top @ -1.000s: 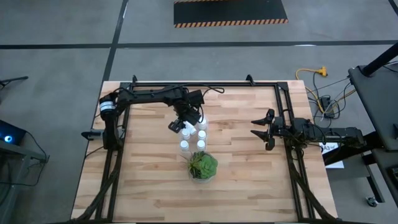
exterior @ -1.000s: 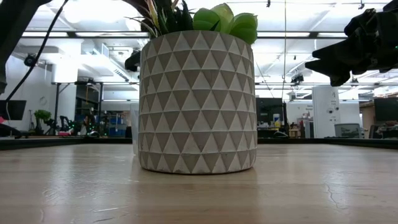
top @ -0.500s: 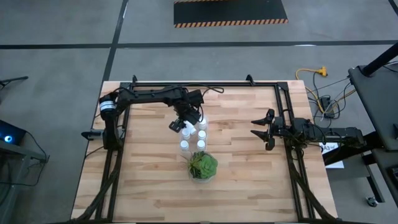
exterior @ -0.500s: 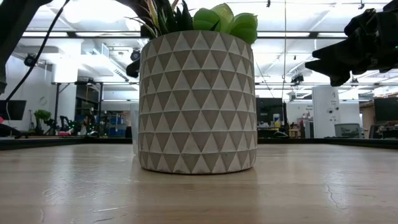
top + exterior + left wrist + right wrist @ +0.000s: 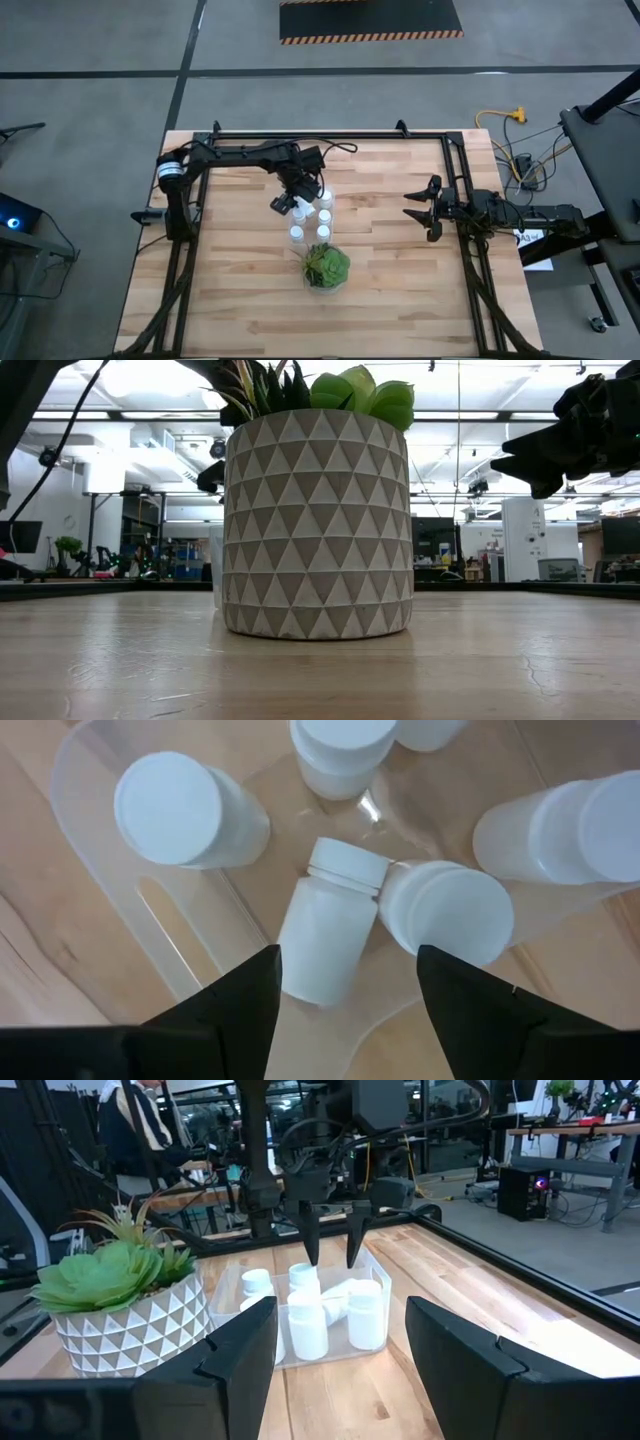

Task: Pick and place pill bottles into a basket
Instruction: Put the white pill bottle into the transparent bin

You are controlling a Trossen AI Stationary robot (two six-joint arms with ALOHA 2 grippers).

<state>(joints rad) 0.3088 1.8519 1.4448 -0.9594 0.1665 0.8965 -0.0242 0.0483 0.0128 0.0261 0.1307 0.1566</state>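
The clear basket stands on the table just behind the potted plant. Several white pill bottles are inside it. Most stand upright, such as one near a corner. One lies on its side on the basket's floor, its cap against a standing bottle. My left gripper hangs open and empty above the lying bottle; the right wrist view also shows this gripper clear of the bottles. My right gripper waits open at the table's right.
The plant in its triangle-patterned pot stands close to the basket's near side and hides the basket in the low view. Bare wood lies to the left and right of the basket. A black frame runs along the table's edges.
In the low view a dark part of my left arm beside the pot shows a little lower than a second ago. The bottles and the basket have kept their places.
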